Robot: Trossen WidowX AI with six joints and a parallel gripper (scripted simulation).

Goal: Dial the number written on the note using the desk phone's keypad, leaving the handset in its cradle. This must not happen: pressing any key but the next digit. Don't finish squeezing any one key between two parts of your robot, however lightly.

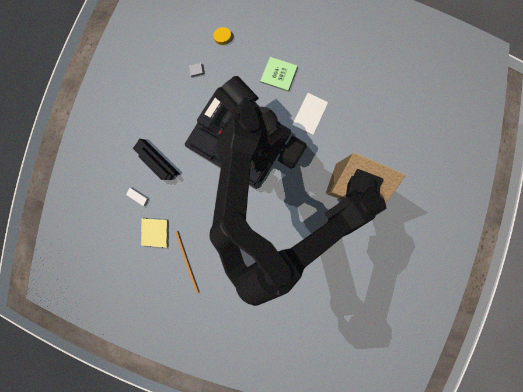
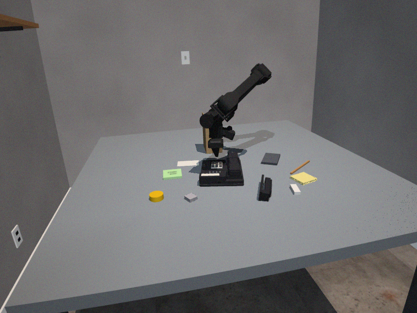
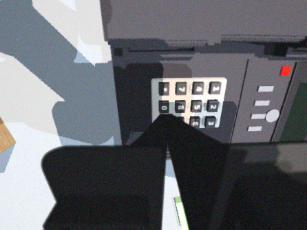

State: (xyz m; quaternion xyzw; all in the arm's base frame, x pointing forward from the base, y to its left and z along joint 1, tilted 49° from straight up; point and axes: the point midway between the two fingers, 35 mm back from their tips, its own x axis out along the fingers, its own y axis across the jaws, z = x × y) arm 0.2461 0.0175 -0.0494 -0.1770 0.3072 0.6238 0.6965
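The desk phone lies flat, its keypad left of the handset in the exterior view.

It looks like an office desk, with a keypad phone, sticky notes and a pencil.

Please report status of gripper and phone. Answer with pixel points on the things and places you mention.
Gripper [image 2: 217,155] [image 3: 165,119] shut, empty, above keypad [image 2: 216,165] [image 3: 188,98]. Handset [image 2: 234,163] [image 3: 206,11] in cradle. Fingers hide some keys from wrist view.

Matte black, jointed robot arm: chunky rounded joint housings, straight boxy links; small screws on squarish black plate atop tan wood-grain block.
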